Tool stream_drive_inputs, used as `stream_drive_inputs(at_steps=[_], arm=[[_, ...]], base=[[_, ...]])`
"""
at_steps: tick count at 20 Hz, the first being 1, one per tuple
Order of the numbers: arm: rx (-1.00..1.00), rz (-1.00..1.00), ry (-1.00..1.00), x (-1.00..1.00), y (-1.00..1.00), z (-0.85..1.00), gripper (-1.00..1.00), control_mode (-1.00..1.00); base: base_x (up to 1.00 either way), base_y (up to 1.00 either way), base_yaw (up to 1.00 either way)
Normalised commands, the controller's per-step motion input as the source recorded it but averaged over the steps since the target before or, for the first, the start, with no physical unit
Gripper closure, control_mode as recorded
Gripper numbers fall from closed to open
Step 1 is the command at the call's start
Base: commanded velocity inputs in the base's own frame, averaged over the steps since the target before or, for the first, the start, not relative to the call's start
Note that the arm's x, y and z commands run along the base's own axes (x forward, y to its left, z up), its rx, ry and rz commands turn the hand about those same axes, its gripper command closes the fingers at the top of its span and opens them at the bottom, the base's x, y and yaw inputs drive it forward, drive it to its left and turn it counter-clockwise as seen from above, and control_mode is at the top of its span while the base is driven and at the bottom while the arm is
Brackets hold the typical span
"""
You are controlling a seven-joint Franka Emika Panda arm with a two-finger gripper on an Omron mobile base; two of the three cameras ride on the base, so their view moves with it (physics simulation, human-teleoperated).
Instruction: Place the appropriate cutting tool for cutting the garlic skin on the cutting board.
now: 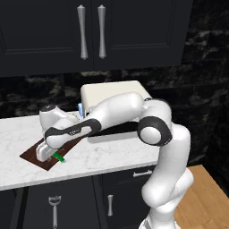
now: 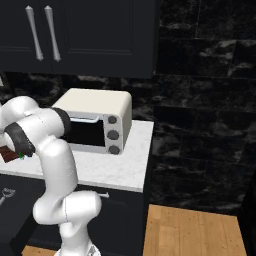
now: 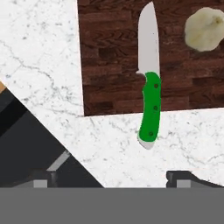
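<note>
The cutting tool (image 3: 150, 87), a small knife with a green handle and silver blade, lies loose with its blade on the dark wooden cutting board (image 3: 113, 57) and its handle end overhanging onto the marble. The garlic (image 3: 204, 29) rests on the board to the blade's right. My gripper (image 3: 111, 179) hovers just above the knife, open wide, with nothing between its fingertips (image 3: 41, 178). From the left base view the gripper (image 1: 46, 156) hangs over the board (image 1: 31, 156), and the green handle (image 1: 59, 157) pokes out beside it. A sliver of the board (image 2: 6, 154) peeks out behind my arm.
A cream toaster oven (image 1: 112, 91) (image 2: 95, 117) stands on the white marble counter (image 1: 112, 156) right behind my arm. Dark upper cabinets (image 1: 89, 31) hang above. The counter's front edge runs close to the board, with dark drawers below.
</note>
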Motion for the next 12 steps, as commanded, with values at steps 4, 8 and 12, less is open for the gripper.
stream_drive_inputs(at_steps=[4, 8, 12], arm=[[0.00, -0.07, -0.02, -0.93, -0.92, 0.02, -1.00, -1.00], [0.01, -0.09, 0.00, -0.62, -1.00, 0.10, -1.00, -1.00], [0.06, -0.08, 0.00, -0.55, -1.00, 0.44, -1.00, -1.00]], base=[[0.00, 0.00, 0.00], [0.00, 0.00, 0.00], [0.00, 0.00, 0.00]])
